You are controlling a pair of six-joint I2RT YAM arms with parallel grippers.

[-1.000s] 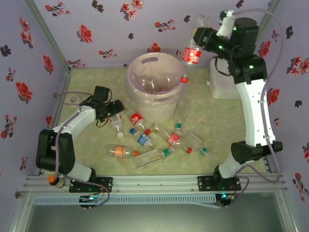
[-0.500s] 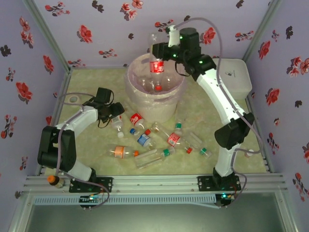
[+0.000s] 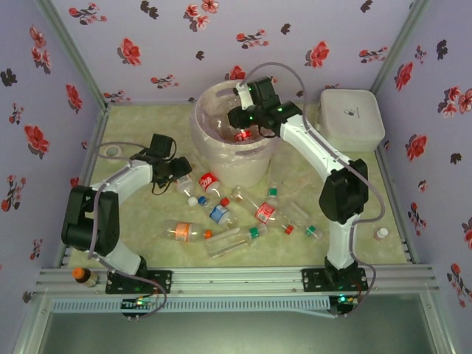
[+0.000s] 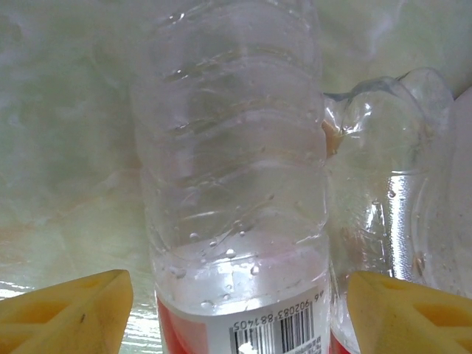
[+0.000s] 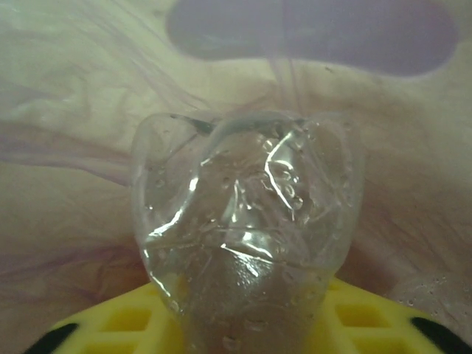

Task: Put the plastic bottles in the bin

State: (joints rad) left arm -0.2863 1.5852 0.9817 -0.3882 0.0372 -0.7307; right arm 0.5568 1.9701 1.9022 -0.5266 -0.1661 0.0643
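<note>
My right gripper reaches down into the bin, a pale bucket lined with a pinkish bag, and is shut on a clear red-labelled bottle. In the right wrist view the crumpled bottle sits between the yellow fingers, with the bag behind it. My left gripper is low on the table, open, its fingers either side of a clear red-labelled bottle with gaps on both sides. Several more bottles lie in front of the bin.
A white square lidded box stands at the back right. A second bottle lies right beside the one between my left fingers. A small orange-capped bottle stands at the near left corner.
The right arm swung left from over the white box and lowered the red-labelled bottle into the bin. The left gripper stayed low by its bottle, shifting only slightly.
</note>
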